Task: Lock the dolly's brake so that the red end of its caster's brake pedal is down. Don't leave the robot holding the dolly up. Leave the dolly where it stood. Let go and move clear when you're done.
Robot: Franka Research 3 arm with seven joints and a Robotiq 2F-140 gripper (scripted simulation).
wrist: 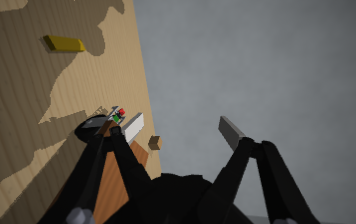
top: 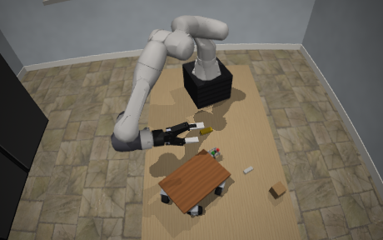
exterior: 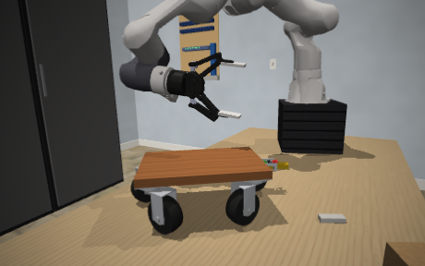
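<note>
The dolly (top: pixel 194 180) has a brown wooden deck on black casters and stands on the tan mat. It also shows in the exterior view (exterior: pixel 203 167). The brake pedal (top: pixel 214 152), with a red and a green end, sits at the dolly's far corner caster. It shows small in the exterior view (exterior: pixel 271 162) and in the wrist view (wrist: pixel 118 114). My gripper (top: pixel 196 132) is wide open and empty. It hangs in the air well above the floor, behind the dolly's far edge, as the exterior view (exterior: pixel 235 90) shows.
A yellow block (top: pixel 206 131) lies on the mat near the gripper. A small white block (top: pixel 248 170) and a brown box (top: pixel 277 190) lie to the right of the dolly. The black robot pedestal (top: pixel 206 82) stands at the back. A dark cabinet (exterior: pixel 51 106) stands at the left.
</note>
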